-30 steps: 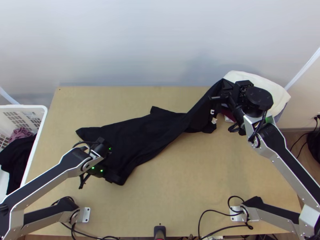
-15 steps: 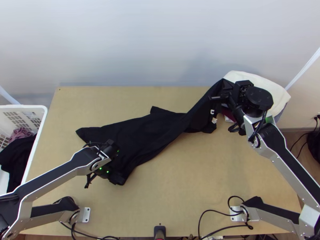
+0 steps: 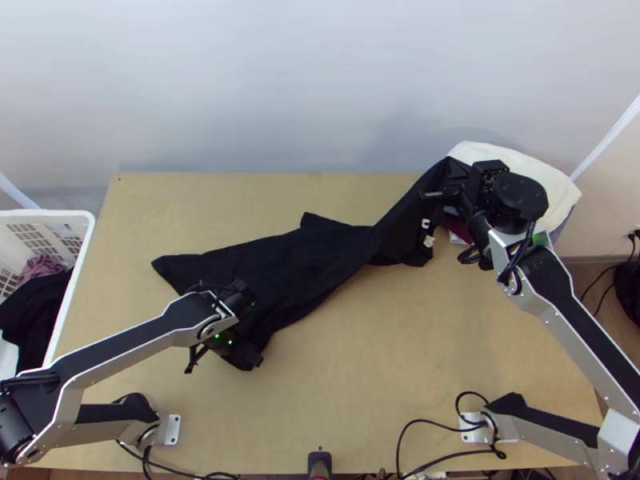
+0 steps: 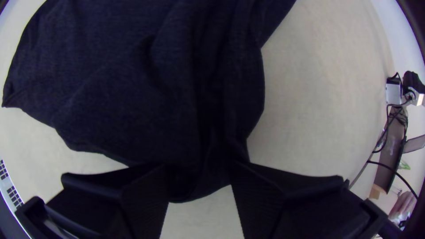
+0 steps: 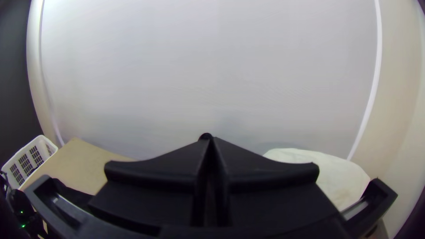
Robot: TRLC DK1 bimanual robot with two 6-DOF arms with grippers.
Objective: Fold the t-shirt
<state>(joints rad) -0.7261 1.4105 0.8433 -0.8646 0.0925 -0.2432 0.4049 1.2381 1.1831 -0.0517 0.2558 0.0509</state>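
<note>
Since the earlier frame, the left gripper (image 3: 250, 356) has moved a little toward the table's middle, over the near end of the black t-shirt (image 3: 296, 260); the right gripper (image 3: 452, 170) holds position at the far right. Shirt lies unfolded in any neat sense: creased, stretched slantwise across the wooden table (image 3: 480, 336), one corner flat toward the basket (image 3: 74, 214), the far right end drawn up to the right gripper. Right claw: closed, apparently pinching that raised end, though the contact is hard to make out. Left claw: closed, a rounded edge of cloth pinched between its fingers. Small white label (image 3: 426, 223) noted near the shirt's right end; print too small to read. White cloth (image 3: 520, 160) lies beside the right gripper.
</note>
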